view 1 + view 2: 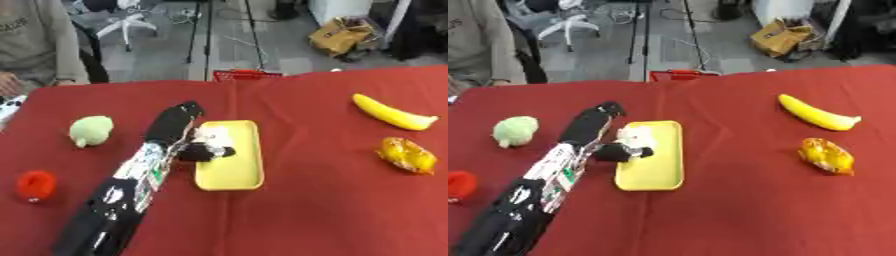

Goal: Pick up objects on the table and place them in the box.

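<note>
A shallow yellow tray [238, 179] lies in the middle of the red table. My left arm reaches in from the lower left, and my left hand [178, 123] sits at the tray's left rim. Its fingers and thumb curl round a small white object [213, 134], held just over the tray's far-left part. A yellow banana [391, 113] lies at the far right, with a crinkled orange-yellow object [407, 155] nearer me. On the left are a pale green round object [91, 130] and a red round object [36, 185]. My right hand shows in neither view.
A red basket [245, 75] peeks over the table's far edge. A white item [9, 107] sits at the far left edge. Bare red cloth stretches between the tray and the two objects on the right.
</note>
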`<action>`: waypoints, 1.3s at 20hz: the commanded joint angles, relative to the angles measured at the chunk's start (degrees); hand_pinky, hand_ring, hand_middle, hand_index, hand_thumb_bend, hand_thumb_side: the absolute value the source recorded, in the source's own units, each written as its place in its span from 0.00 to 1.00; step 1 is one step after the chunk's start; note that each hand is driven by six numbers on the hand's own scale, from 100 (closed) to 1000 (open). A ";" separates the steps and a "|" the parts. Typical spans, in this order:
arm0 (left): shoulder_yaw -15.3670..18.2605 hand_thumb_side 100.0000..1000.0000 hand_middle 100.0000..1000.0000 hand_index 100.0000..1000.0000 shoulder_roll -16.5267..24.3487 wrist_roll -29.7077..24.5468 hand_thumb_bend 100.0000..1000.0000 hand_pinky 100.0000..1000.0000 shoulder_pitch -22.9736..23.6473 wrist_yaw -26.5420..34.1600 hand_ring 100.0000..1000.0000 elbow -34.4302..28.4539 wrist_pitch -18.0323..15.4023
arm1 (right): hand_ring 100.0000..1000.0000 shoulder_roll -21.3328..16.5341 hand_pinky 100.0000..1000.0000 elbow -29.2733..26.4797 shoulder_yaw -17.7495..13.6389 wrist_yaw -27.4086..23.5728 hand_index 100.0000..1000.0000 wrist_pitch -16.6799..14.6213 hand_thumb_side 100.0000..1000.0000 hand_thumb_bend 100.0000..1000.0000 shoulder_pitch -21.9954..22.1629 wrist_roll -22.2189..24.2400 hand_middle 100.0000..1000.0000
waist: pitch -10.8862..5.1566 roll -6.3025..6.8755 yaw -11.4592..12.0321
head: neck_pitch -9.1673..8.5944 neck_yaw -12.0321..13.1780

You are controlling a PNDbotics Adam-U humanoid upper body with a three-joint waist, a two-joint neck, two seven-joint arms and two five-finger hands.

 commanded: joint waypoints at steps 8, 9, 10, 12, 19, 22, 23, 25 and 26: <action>4.49 0.92 0.77 0.74 2.12 13.09 0.83 0.67 4.91 21.10 0.71 -15.95 -4.64 | 0.68 -0.86 0.58 -1.00 -0.42 -0.16 0.84 -0.06 0.67 0.00 -0.50 0.04 0.76 | -0.29 -0.15 0.38 | -0.84 -0.26; 5.63 0.93 0.77 0.74 2.87 14.66 0.82 0.67 6.42 26.03 0.71 -18.72 -5.49 | 0.68 -0.90 0.58 -0.98 -0.46 -0.14 0.84 -0.04 0.67 0.00 -0.49 0.01 0.76 | -0.28 -0.08 0.40 | -0.87 -0.34; 6.86 1.00 0.76 0.74 3.47 16.16 0.73 0.66 7.83 30.35 0.71 -21.13 -6.10 | 0.68 -0.91 0.58 -0.97 -0.50 -0.12 0.84 -0.03 0.67 0.00 -0.49 -0.02 0.76 | -0.25 -0.03 0.46 | -0.95 -0.47; 9.24 1.00 0.76 0.74 4.63 18.89 0.69 0.66 10.45 37.32 0.71 -25.46 -7.09 | 0.68 -0.93 0.58 -0.95 -0.54 -0.08 0.84 -0.01 0.67 0.00 -0.48 -0.05 0.76 | -0.20 0.04 0.56 | -1.06 -0.59; 17.27 0.99 0.76 0.74 6.02 26.64 0.68 0.65 17.90 47.65 0.70 -33.81 -8.89 | 0.68 -0.95 0.58 -0.92 -0.77 0.10 0.84 0.09 0.67 0.00 -0.36 -0.29 0.76 | -0.14 0.11 0.94 | -1.55 -0.74; 18.22 0.85 0.76 0.74 5.56 26.48 0.73 0.64 19.02 48.23 0.69 -33.56 -8.35 | 0.68 -0.93 0.58 -0.90 -0.72 0.13 0.84 0.08 0.66 0.00 -0.40 -0.21 0.76 | -0.09 0.07 1.05 | -1.84 -0.75; 18.58 0.85 0.76 0.74 5.15 26.05 0.73 0.64 19.31 48.89 0.69 -33.59 -8.77 | 0.68 -0.92 0.58 -0.90 -0.71 0.16 0.84 0.09 0.66 0.00 -0.42 -0.18 0.76 | -0.04 0.04 1.06 | -2.03 -0.70; 19.17 0.85 0.76 0.75 4.59 25.29 0.71 0.64 19.48 49.89 0.69 -33.69 -9.70 | 0.68 -0.94 0.58 -0.93 -0.77 0.23 0.84 0.13 0.66 0.00 -0.41 -0.20 0.76 | 0.05 0.02 1.11 | -2.38 -0.62; 19.39 0.85 0.75 0.74 4.42 24.97 0.70 0.64 19.52 50.20 0.69 -33.73 -10.10 | 0.68 -0.98 0.58 -0.93 -0.76 0.25 0.84 0.16 0.66 0.00 -0.43 -0.19 0.76 | 0.07 0.02 1.11 | -2.47 -0.52</action>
